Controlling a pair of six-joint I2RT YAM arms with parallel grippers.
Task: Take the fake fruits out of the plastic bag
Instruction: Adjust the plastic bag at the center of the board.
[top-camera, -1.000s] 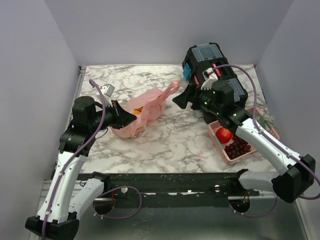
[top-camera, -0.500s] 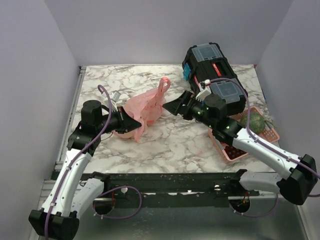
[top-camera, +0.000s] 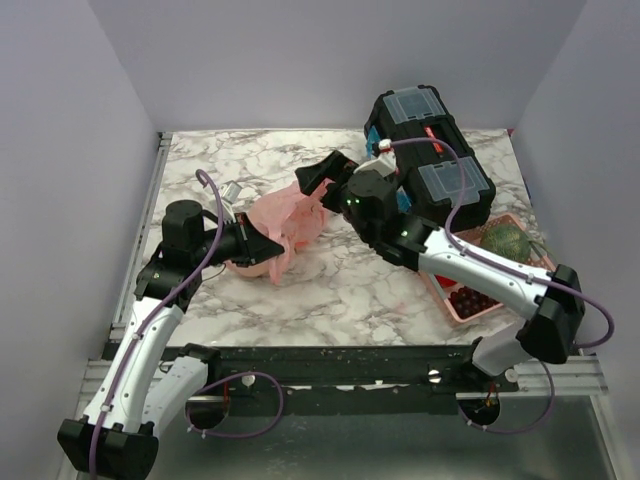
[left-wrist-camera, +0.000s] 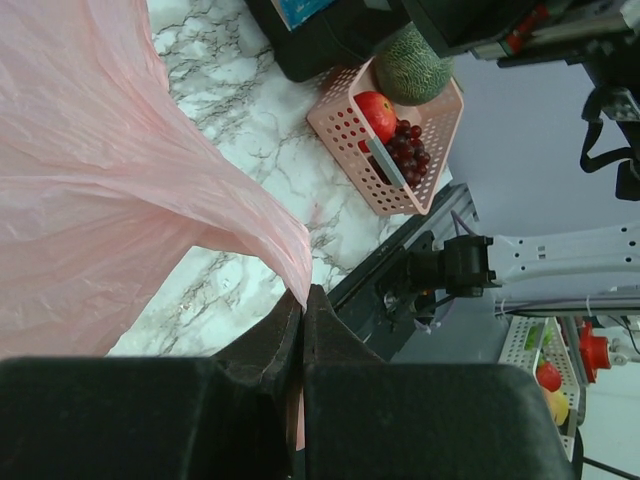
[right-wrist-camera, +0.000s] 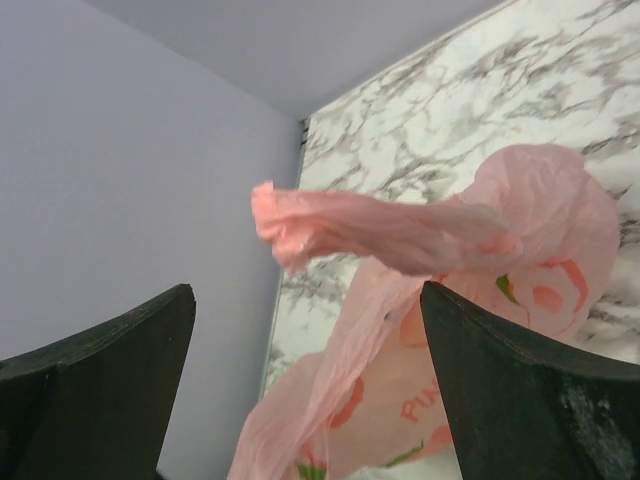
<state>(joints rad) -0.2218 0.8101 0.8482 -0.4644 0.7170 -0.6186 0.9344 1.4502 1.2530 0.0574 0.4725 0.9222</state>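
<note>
Fake fruits show in the pink basket on the worktop; the left gripper is clamped on the plastic bag at its fingertips, and the right gripper, fingers apart, has a loop handle just ahead.

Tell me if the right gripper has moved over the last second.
Yes. The right gripper has swung left, away from the toolbox, and is now at the handle of the bag.
</note>
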